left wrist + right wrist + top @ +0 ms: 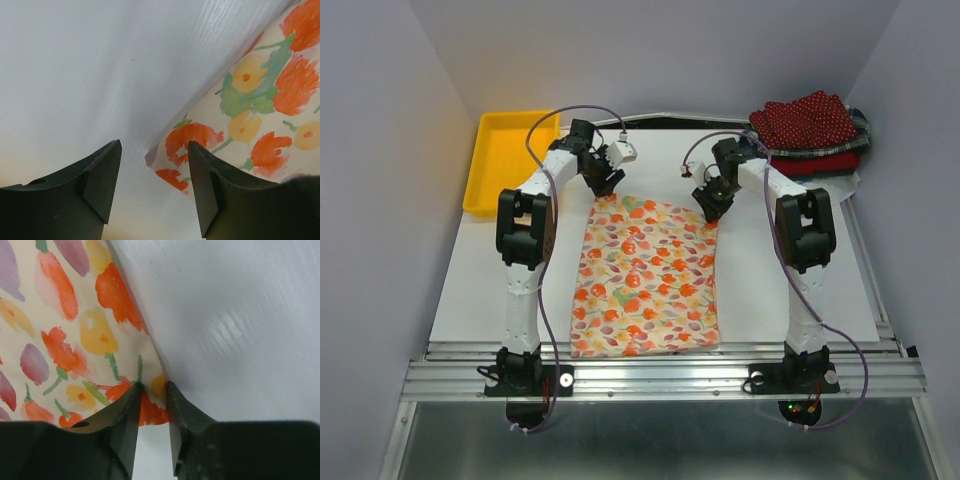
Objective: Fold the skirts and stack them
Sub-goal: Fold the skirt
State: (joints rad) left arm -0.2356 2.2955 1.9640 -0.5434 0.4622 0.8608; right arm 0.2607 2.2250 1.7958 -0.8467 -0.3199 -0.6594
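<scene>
Nearest me, along the bottom of the overhead view, runs the metal rail (660,365) where my two arms are bolted. Just above it the cream skirt (645,280) with its orange-red blobs lies spread flat on the white table (770,290), a tall rectangle in the middle of the frame. My arms rise on either side of it and bend inward over its upper edge.

My left claw (155,145) hangs over the skirt's upper left corner, released, its fingers (100,185) standing wide apart. In its own camera that corner lies low in the frame between the fingertips, nearer the right-hand one, and bare table fills the upper left.

My right claw (152,385) is down at the skirt's upper right corner. Its fingers (117,440) are drawn close with only a slit left, and they straddle the skirt's edge. Cloth and a sliver of table show in the gap, so it is not clenched on anything. The cloth there lies flat.

Farther off, in the upper left of the overhead frame, a yellow tray (480,170) sits at the table's far corner. In the upper right the other skirts are piled, well apart from the cream one — the dotted dark red skirt (805,120) on top, the plain red skirt (815,165) folded beneath it.
</scene>
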